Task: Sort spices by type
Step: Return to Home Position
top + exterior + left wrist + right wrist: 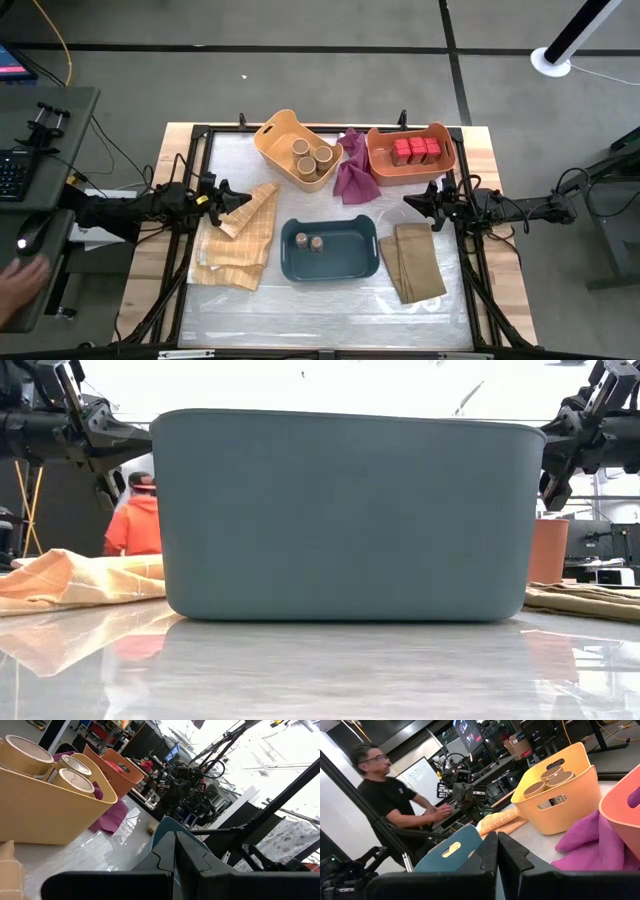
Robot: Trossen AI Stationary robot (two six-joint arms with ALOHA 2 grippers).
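Three tan cylinders [312, 157] stand in the yellow bin [272, 138], which also shows in the left wrist view as bin [45, 815] with cylinders [75, 772]. Red tins [415, 150] sit in the orange bin [385, 168]. Two tiny dark-topped jars [309, 241] stand in the teal bin [330, 265]. My left gripper [240, 197] hovers shut over the checked cloth, left of the teal bin. My right gripper [408, 200] hovers shut to the right of the magenta cloth. In the low view both are raised above the table.
A magenta cloth [353, 172] lies between the yellow and orange bins. A checked tan cloth [235, 245] lies left of the teal bin and a folded tan cloth [415, 262] right of it. Bare table lies at the near edge. A person's hand [20, 275] rests off the table's left.
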